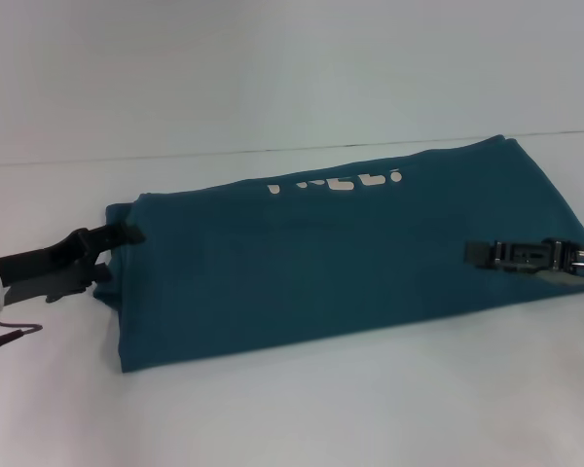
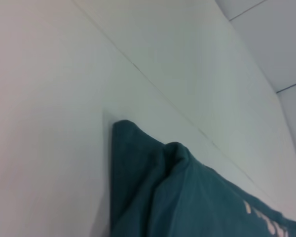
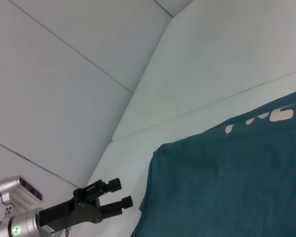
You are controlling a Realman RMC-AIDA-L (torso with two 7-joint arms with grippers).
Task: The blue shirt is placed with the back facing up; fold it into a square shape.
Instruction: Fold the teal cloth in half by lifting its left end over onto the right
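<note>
While blue shirt lies folded, left pincer open at its edge.

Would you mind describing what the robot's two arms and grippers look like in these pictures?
The left gripper has two black, blocky fingers on a dark grey body, joined to a silver metal wrist section. A thin cable with a red band runs beside that wrist. The right wrist view shows a small green light on the silver housing. The right gripper is black too, long and flat, with ridged, mechanical-looking detailing and a lighter metallic part further back.
</note>
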